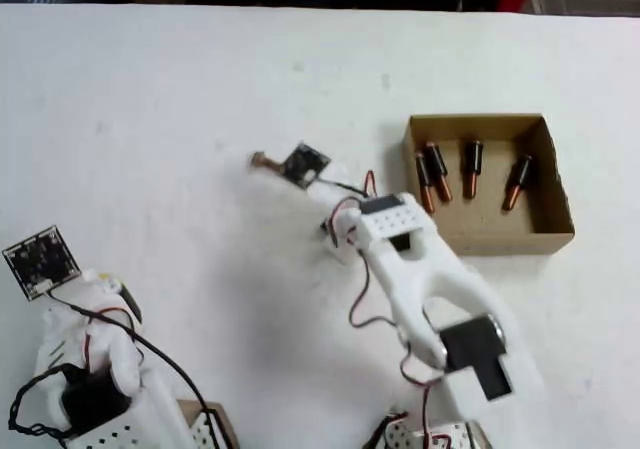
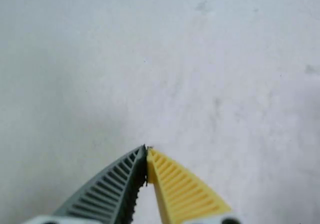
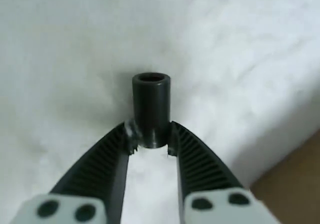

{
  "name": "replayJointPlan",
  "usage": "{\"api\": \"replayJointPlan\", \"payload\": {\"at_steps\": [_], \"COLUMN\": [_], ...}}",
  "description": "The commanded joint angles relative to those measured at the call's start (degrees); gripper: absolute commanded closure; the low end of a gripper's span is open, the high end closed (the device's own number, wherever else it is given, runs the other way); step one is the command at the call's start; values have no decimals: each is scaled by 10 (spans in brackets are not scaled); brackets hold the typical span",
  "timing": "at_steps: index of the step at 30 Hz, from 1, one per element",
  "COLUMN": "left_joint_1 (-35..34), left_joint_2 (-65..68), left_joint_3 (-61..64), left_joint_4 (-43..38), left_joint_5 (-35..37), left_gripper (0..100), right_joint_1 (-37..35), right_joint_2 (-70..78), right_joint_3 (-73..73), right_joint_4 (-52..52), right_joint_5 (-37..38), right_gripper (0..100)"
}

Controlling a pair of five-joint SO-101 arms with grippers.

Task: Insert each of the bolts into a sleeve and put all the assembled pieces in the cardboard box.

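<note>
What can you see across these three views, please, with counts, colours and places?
table: 1, white, under everything.
cardboard box: 1, brown, open, on the table's right side.
assembled pieces: 4, black sleeves on copper-coloured bolts, lying in the cardboard box.
sleeve: 1, black, hollow, gripped over the table.
left arm: 1, white, at the near left corner.
right arm: 1, white, centre, beside the cardboard box.
left gripper: 1, grey and yellow fingers, shut, empty.
right gripper: 1, black fingers, shut on the sleeve.
</note>
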Motion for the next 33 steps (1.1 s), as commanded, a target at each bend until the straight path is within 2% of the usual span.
{"api": "replayJointPlan", "payload": {"at_steps": [1,5,9,11,21,24,33], "left_joint_1": [-2,-2,-2,-2,-2,-2,-2], "left_joint_2": [-5,-5,-5,-5,-5,-5,-5], "left_joint_3": [-15,-15,-15,-15,-15,-14,-14], "left_joint_4": [-5,-5,-5,-5,-5,-5,-5], "left_joint_5": [-4,-4,-4,-4,-4,-4,-4], "left_gripper": [977,977,977,977,977,977,977], "right_joint_1": [11,13,14,14,8,6,1], "right_joint_2": [30,39,38,38,42,44,48], "right_joint_3": [-64,-79,-78,-80,-117,-132,-137], "right_joint_4": [25,44,44,45,45,65,69], "right_joint_5": [-12,-11,-11,-11,-9,26,43], "right_gripper": [977,968,869,850,850,850,851]}}
